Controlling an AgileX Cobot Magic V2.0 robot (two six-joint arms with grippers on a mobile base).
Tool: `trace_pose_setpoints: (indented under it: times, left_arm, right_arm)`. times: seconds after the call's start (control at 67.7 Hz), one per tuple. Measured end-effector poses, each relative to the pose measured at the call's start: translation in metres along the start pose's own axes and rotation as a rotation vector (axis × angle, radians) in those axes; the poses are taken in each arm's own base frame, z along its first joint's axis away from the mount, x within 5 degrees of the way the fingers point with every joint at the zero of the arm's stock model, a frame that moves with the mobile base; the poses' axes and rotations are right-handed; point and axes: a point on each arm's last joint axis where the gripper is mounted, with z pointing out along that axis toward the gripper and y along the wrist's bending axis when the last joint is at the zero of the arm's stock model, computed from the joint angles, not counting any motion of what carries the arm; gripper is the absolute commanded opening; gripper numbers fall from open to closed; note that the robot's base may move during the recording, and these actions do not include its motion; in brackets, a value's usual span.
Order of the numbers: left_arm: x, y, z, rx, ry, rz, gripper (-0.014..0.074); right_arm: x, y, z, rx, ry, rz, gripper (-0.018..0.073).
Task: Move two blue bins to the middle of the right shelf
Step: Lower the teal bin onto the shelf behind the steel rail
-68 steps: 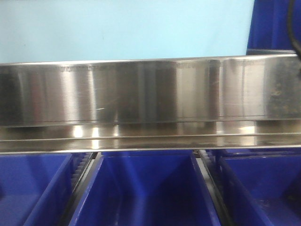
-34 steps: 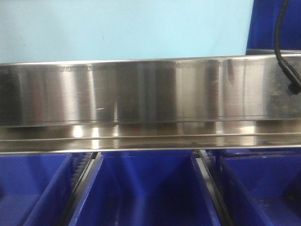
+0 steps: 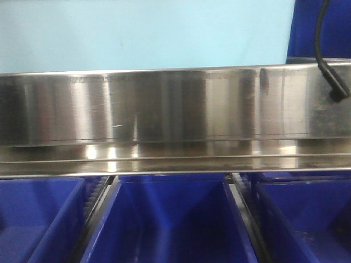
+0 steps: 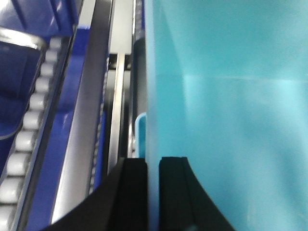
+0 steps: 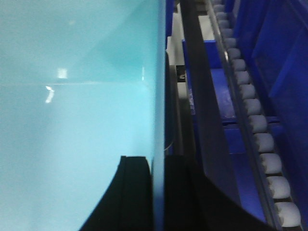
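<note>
Now in transit: pale bin pinched at both walls, shelf placement ahead

The pale blue bin (image 3: 148, 33) fills the top of the front view, above and behind the steel shelf rail (image 3: 164, 109). Whether it rests on that level or hangs clear cannot be told. A second cyan rim (image 4: 140, 132) shows just beside its wall in the left wrist view, perhaps a nested bin.

The left tool (image 4: 153, 166) is nearly closed, its black fingers pinching the bin's thin wall. The right tool (image 5: 158, 166) grips the opposite wall the same way.

I judge this to be the transport step. Next, both arms must travel together toward the right shelf's middle tier, level and evenly spaced so the wall neither slips nor flexes.

Dark blue bins (image 3: 170, 219) sit on rollers (image 5: 262, 125) below, and a black cable (image 3: 329, 66) hangs at right.
</note>
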Motion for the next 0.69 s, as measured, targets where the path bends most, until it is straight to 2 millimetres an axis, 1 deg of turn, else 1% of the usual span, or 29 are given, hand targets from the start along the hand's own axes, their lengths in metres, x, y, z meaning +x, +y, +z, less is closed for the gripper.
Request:
trace_pose_setpoints:
  times: [0.074, 0.192, 0.266, 0.354, 0.694]
  left_arm:
    - [0.002, -0.001, 0.002, 0.013, -0.025, 0.005, -0.0111]
    - [0.013, 0.0, 0.009, 0.022, -0.028, 0.017, -0.0111]
    - [0.018, 0.0, 0.01, 0.04, -0.047, 0.017, -0.0111]
    - [0.02, 0.0, 0.011, 0.052, -0.065, 0.017, -0.0111]
    - [0.023, 0.002, 0.018, 0.03, -0.103, 0.06, -0.0111]
  right_arm:
    - [0.001, 0.0, 0.002, 0.006, -0.001, 0.004, -0.0151]
    - [0.0, -0.001, 0.002, 0.01, -0.019, -0.002, -0.0151]
    - [0.0, -0.002, 0.002, 0.021, -0.027, -0.009, -0.0151]
    - [0.001, -0.002, 0.005, 0.026, -0.036, -0.022, -0.0151]
    - [0.017, 0.001, 0.024, 0.004, -0.065, -0.041, -0.0151]
